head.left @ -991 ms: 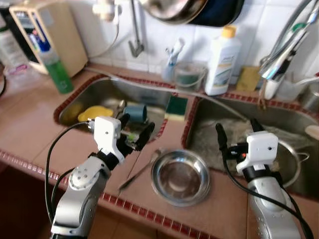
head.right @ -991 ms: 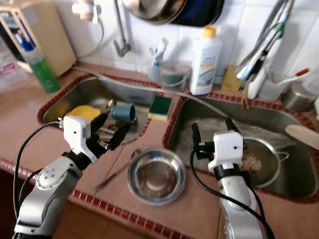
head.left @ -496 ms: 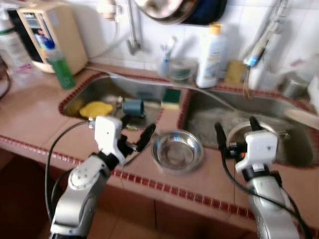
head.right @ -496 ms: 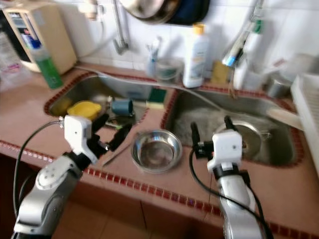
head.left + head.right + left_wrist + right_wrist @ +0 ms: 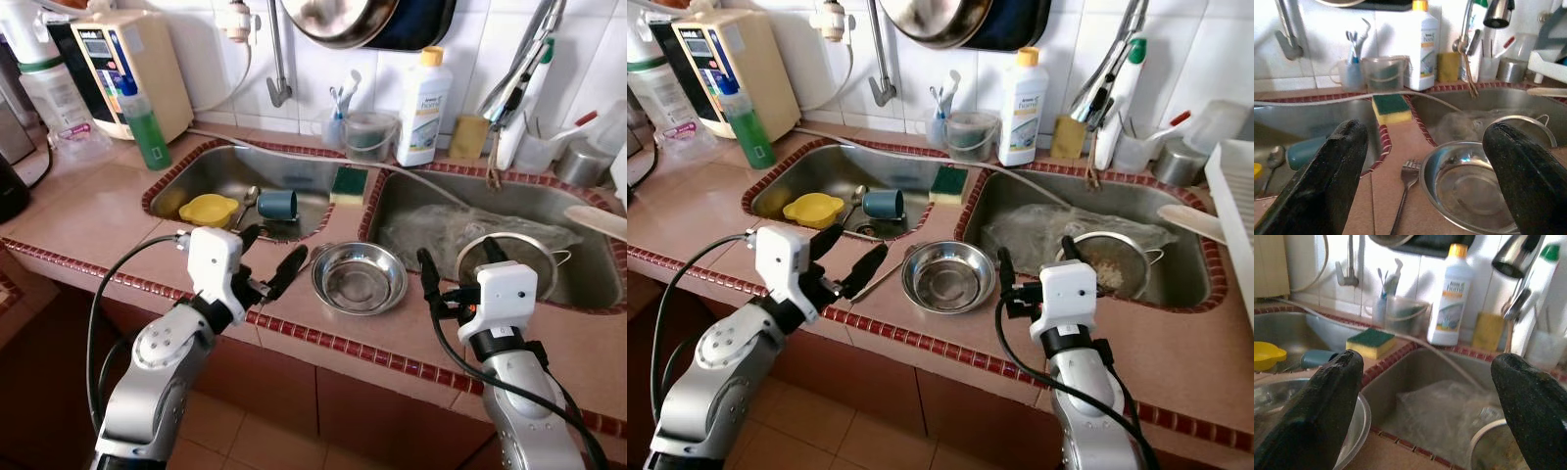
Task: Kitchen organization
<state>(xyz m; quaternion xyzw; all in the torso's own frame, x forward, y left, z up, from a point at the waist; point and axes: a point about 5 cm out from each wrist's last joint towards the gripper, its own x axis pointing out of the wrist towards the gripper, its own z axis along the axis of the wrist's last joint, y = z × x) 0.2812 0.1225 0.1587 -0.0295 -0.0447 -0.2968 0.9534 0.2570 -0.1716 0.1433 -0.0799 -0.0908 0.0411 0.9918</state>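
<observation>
Left eye view: steel bowl (image 5: 359, 278), judged light, rigid, slippery, is best gripped at its rim; left gripper (image 5: 266, 257) and right gripper (image 5: 456, 272) fingers are held apart.

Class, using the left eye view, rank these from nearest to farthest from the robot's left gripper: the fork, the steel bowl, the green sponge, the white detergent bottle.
1. Fork, on the counter just beside the left gripper.
2. Steel bowl, on the counter to the gripper's right.
3. Green sponge, on the divider between the sinks.
4. White detergent bottle, against the back wall.
</observation>
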